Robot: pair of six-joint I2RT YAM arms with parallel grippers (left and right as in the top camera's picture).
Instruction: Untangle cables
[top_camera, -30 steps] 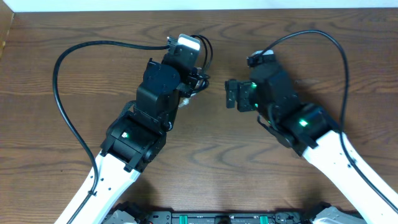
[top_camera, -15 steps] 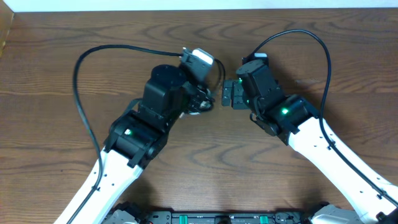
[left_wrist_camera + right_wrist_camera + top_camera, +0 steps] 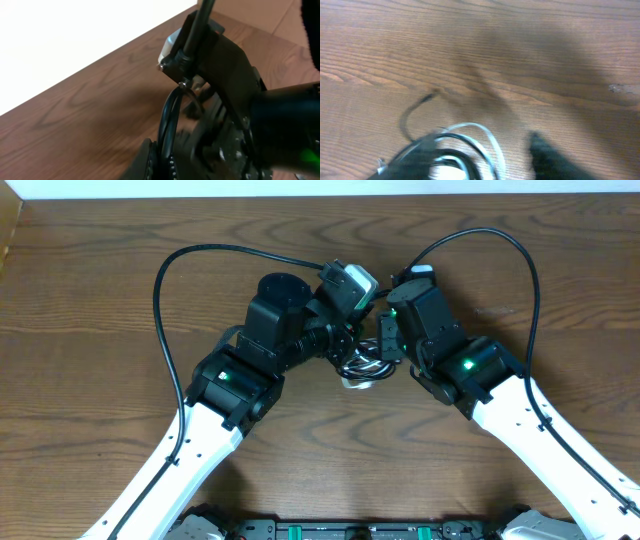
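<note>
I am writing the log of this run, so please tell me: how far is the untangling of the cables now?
Done: nothing yet visible; the cables, black and white, hang in one tangled clump from the left claw. In hand: the left claw appears to grip a black loop, and the open right claw is at the clump. Left: pulling every cord free and laying them apart.

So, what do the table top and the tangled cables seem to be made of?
The table looks like wood or a wood-pattern laminate: it is brown, with flowing grain lines and a dull, low-gloss finish. The cables seem to have smooth plastic or rubber jackets, black ones and one white, and they bend in loose loops. The blur hides their finer surface.
</note>
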